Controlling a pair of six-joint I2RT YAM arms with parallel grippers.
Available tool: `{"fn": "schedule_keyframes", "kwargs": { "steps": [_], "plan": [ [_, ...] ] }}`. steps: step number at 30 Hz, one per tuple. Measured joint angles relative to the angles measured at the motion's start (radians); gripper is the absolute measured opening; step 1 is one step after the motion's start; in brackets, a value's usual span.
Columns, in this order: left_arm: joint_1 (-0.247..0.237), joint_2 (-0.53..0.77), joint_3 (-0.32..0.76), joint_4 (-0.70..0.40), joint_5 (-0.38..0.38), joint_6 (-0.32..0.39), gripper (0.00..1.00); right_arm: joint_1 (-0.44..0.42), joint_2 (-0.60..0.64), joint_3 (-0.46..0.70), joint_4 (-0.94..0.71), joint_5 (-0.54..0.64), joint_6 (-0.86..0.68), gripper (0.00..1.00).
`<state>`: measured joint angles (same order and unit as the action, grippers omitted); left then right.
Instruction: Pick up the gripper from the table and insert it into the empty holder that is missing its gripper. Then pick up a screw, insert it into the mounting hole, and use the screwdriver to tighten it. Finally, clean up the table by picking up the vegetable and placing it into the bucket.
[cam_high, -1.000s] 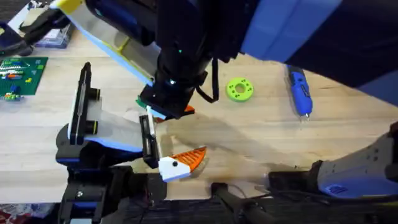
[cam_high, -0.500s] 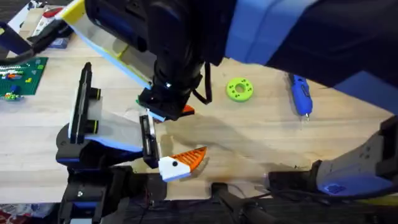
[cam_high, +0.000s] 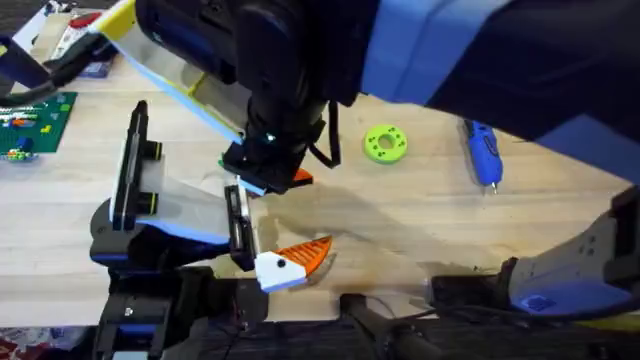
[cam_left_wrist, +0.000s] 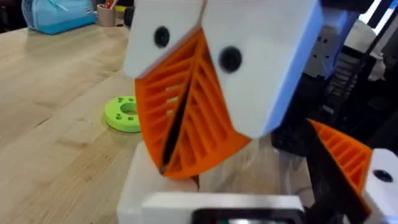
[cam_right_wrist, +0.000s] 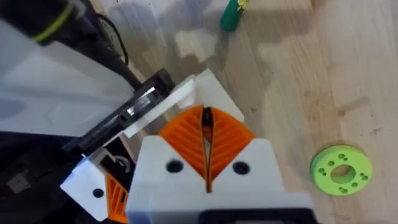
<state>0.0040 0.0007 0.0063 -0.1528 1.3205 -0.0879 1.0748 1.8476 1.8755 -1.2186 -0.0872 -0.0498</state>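
My right gripper (cam_high: 268, 180) hangs shut over the white-and-blue base (cam_high: 185, 215), and I see a small black screw between its orange pads (cam_right_wrist: 186, 134). From the left wrist, the right gripper (cam_left_wrist: 165, 169) shows head-on, tips down on a white block. The gripper (cam_high: 293, 262), white with an orange pad, sits at the near end of the short black holder (cam_high: 238, 225). The blue screwdriver (cam_high: 482, 148) lies at the far right. A small green thing (cam_right_wrist: 231, 15), perhaps the vegetable, lies beyond the right gripper. The bucket is out of view.
A green round disc (cam_high: 385, 143) lies between the holder and the screwdriver. A taller black upright (cam_high: 132, 165) stands on the left of the base. A green circuit board (cam_high: 35, 120) lies at the far left. Raised arm links hang dark and large under the camera.
The raised arm under the camera has swung a little to the left since a second ago. The right gripper's tips have hardly moved, and the things on the table lie as before.
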Motion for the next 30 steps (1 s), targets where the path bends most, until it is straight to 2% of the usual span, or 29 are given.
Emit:
{"fn": "schedule_keyframes", "kwargs": {
  "steps": [26, 28, 29, 30],
  "plan": [
    [0.000, 0.000, 0.000, 0.000, 0.000, 0.000, 0.991, 0.000, 0.000, 0.000, 0.000, 0.000, 0.000, 0.007],
    [0.000, 0.000, 0.000, 0.000, 0.000, 0.000, 0.991, 0.000, 0.000, 0.000, -0.001, -0.002, -0.001, 0.079],
    [0.000, 0.000, 0.000, 0.000, -0.001, 0.000, 0.991, 0.001, 0.000, 0.000, -0.001, -0.005, -0.001, 0.152],
    [0.000, 0.000, 0.000, 0.000, -0.001, -0.001, 0.991, 0.002, 0.000, 0.000, -0.001, -0.007, 0.000, 0.276]
  ]
}}
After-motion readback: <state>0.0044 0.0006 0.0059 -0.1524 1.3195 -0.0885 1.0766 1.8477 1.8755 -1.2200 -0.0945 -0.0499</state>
